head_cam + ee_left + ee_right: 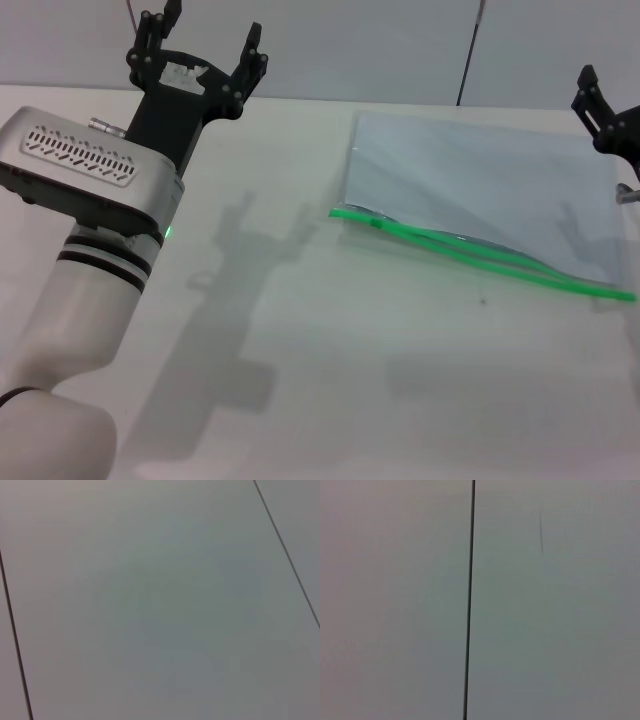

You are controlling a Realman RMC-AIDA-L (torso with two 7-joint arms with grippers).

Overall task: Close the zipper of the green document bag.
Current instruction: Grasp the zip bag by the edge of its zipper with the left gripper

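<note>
The green document bag (480,180) lies flat on the white table, right of centre in the head view. Its zipper (470,252) is a bright green strip along the near edge, and the two strips stand apart along the middle. A small slider tab (375,223) sits near the strip's left end. My left gripper (205,45) is raised at the far left, well away from the bag, open and holding nothing. My right gripper (603,110) shows only partly at the right edge, above the bag's far right corner. Both wrist views show only plain grey panels.
The white table (300,380) stretches in front of and to the left of the bag. My left arm's silver and white body (90,200) fills the left side. A grey wall with dark seams (466,60) stands behind the table.
</note>
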